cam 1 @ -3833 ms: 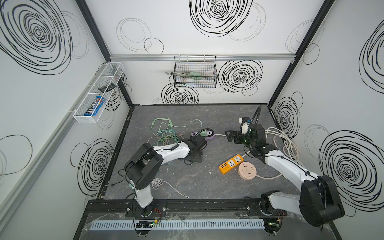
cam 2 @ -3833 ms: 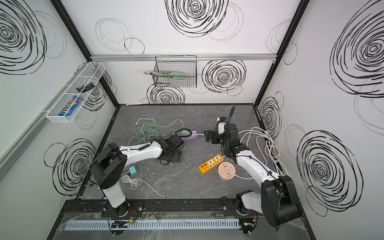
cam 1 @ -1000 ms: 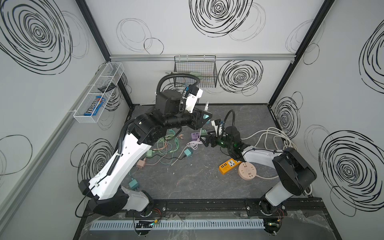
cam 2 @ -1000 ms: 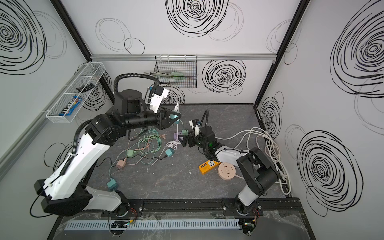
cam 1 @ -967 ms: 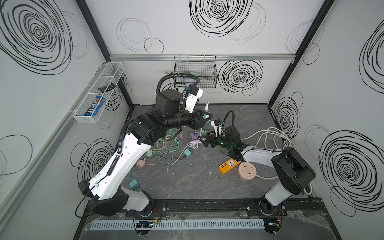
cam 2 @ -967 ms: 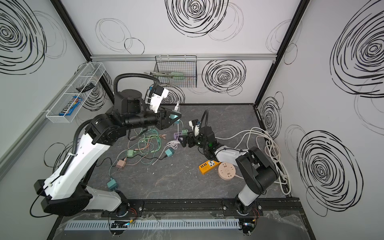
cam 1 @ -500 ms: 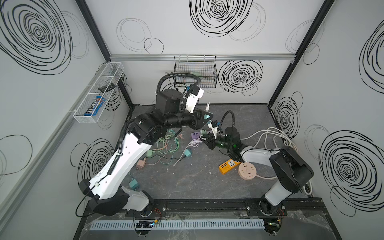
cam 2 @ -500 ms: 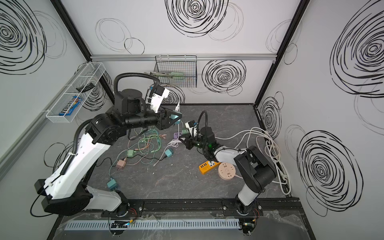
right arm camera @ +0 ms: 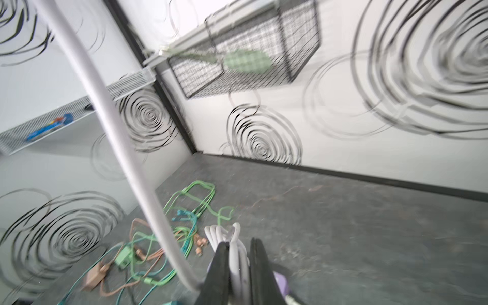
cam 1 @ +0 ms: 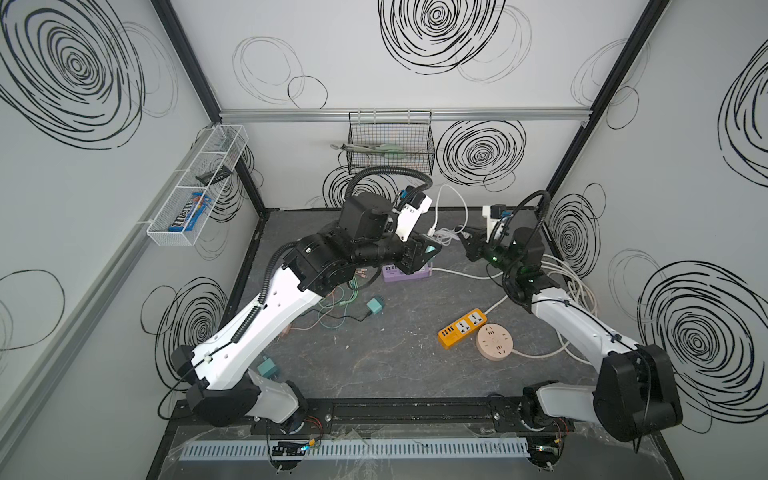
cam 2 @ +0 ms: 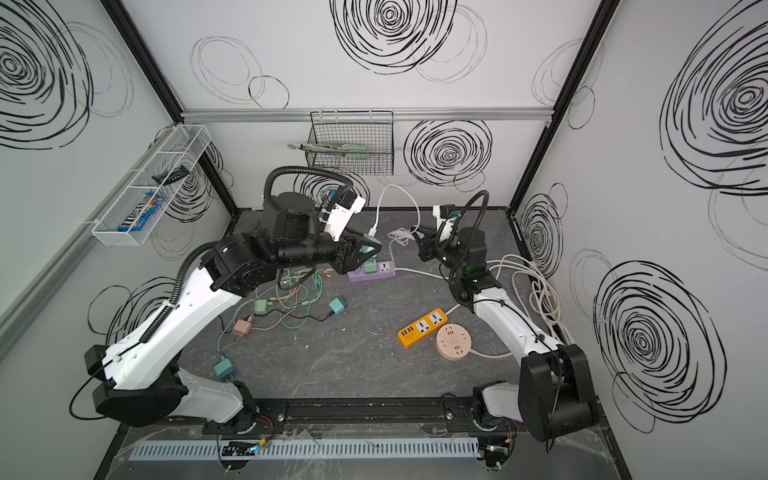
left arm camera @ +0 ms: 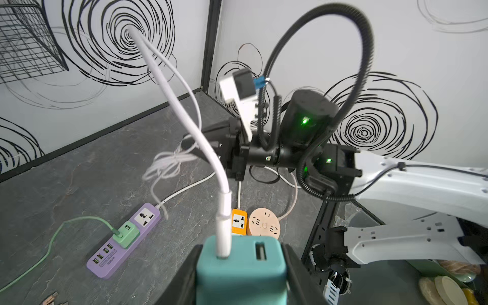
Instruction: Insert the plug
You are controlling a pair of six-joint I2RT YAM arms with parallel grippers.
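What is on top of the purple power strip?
A light green plug adapter with a green cable sits in the purple power strip; the white socket beside it is free. The adapter's body hides its prongs, so full seating cannot be confirmed.

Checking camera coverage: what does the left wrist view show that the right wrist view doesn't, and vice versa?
Left wrist only: the teal charger in the left gripper, the green adapter seated in the purple power strip, the orange power strip, the round beige socket. Right wrist only: the white side shelf and the pink adapter. Both: the right gripper shut on the white cable, the black wire basket, a corner of the purple power strip.
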